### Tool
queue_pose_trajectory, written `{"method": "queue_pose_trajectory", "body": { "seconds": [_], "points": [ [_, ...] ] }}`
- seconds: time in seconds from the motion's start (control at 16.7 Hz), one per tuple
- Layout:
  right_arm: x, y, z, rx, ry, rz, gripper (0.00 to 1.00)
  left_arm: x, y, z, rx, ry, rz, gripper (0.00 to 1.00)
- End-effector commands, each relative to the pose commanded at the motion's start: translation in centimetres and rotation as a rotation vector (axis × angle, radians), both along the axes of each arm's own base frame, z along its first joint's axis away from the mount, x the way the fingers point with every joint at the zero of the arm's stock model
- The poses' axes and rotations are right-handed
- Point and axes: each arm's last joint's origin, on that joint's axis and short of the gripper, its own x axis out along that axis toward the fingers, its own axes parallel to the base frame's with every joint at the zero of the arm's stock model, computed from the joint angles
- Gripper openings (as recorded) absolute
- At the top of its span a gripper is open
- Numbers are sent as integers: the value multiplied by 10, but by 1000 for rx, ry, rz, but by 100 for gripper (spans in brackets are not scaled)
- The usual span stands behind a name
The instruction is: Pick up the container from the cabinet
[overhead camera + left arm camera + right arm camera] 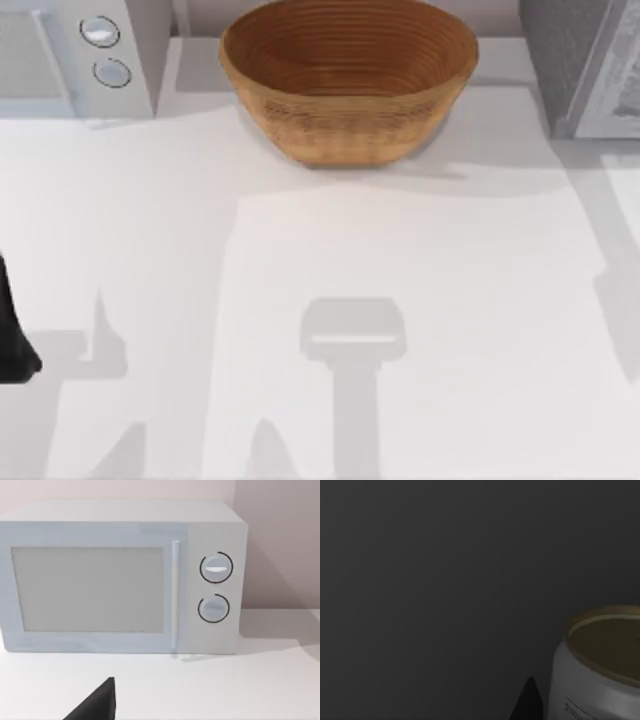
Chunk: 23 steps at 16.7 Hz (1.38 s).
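Dim grey wall is seen behind; white can (pixel 600 675) with gold rim stands upright, dark fingertip (pixel 526 702) just beside it.

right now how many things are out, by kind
microwave: 1
woven basket: 1
cabinet: 1
container, a white can standing inside the dark cabinet: 1
total: 4

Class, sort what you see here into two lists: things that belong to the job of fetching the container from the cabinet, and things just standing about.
Belongs to the job:
container
cabinet
right gripper, beside the container

Just standing about:
basket
microwave
left arm, parked at the table's left edge
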Motion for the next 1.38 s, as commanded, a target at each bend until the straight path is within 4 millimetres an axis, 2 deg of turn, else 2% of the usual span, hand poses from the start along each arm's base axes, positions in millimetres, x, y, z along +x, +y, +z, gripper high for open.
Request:
{"method": "queue_pose_trajectory", "body": {
  "seconds": [0.12, 0.18, 0.78, 0.96, 1.2, 1.38],
  "points": [
    [0, 0, 0, 0, 0, 0, 2, 0, 0, 0, 0, 0, 0, 100],
    [0, 0, 0, 0, 0, 0, 0, 0, 0, 0, 0, 0, 0, 100],
    [-5, 0, 3, 1, 0, -3, 0, 0, 0, 0, 0, 0, 0, 100],
    [-38, 1, 20, -1, 3, -15, 0, 0, 0, 0, 0, 0, 0, 100],
    [-116, 3, 49, 1, -7, -9, 0, 0, 0, 0, 0, 0, 0, 100],
    [-165, 3, 60, 2, -8, -1, 0, 0, 0, 0, 0, 0, 0, 100]
  ]
}}
